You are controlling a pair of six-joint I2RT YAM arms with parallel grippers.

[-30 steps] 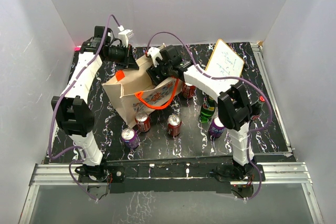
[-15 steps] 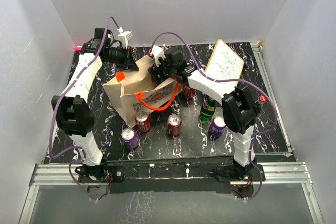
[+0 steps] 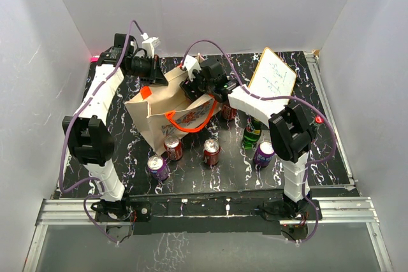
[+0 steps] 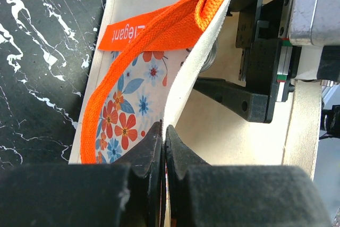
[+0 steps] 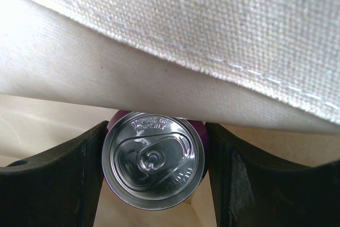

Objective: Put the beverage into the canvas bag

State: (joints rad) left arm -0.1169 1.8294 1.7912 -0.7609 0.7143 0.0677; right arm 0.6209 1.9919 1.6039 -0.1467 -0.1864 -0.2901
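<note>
I judge this nearly done. My right gripper (image 5: 154, 155) is clamped on the purple can (image 5: 153, 159), smooth silver lid and pull tab up. The can sits inside the canvas bag (image 3: 159, 109), which stands toward the far middle, and a coarse woven fold hangs over it. My left gripper (image 4: 163, 131) is pinched together on the bag's stiff flower-printed wall, beside the ribbed orange handle (image 4: 159, 27). What's left is to lower the can, let go and back out.

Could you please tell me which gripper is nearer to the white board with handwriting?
Right. The right gripper, holding a can in the canvas bag's mouth, is left of the white board in the top view; the left gripper, pinching the bag's rim, is farther left.
</note>
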